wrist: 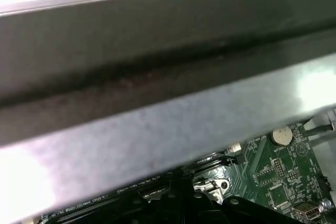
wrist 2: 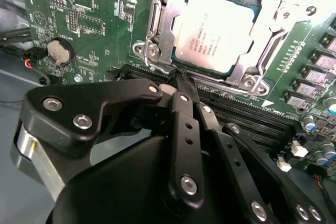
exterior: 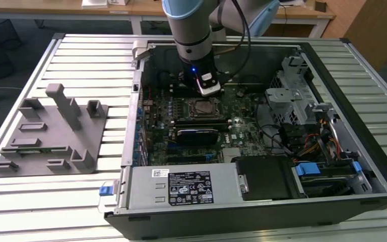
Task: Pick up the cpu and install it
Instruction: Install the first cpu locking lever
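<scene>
A: Where was the cpu [wrist 2: 212,30] seen?

B: In the second wrist view it was seen lying flat in the socket on the green motherboard [wrist 2: 100,19], silver top upward, with the metal socket frame [wrist 2: 157,24] around it. In the exterior view the same socket [exterior: 203,107] was found near the middle of the open computer case [exterior: 261,151], on the slatted surface [exterior: 59,201].

A: And the tool?

B: In the second wrist view the tool [wrist 2: 182,80] was seen with its black fingers [wrist 2: 185,129] brought together to a narrow tip, and nothing was held between them. The tip was placed just beside the near edge of the socket frame, above the dark memory slots [wrist 2: 247,119]; whether anything was touched could not be told. In the exterior view the arm [exterior: 190,30] was seen reaching down into the far part of the case, with its white end [exterior: 209,84] just beyond the socket.

A: What else was noted on the board?

B: A round coin battery [wrist 2: 59,52] was seen to the side of the socket in the second wrist view, and again in the first wrist view [wrist: 281,135], where a grey case wall [wrist: 157,93] was also shown.

A: And outside the case?

B: A grey plastic fixture [exterior: 49,136] was found on the surface at the exterior view's left, well apart from the case. A silver power supply box [exterior: 180,187] was seen at the near side of the case.
</scene>
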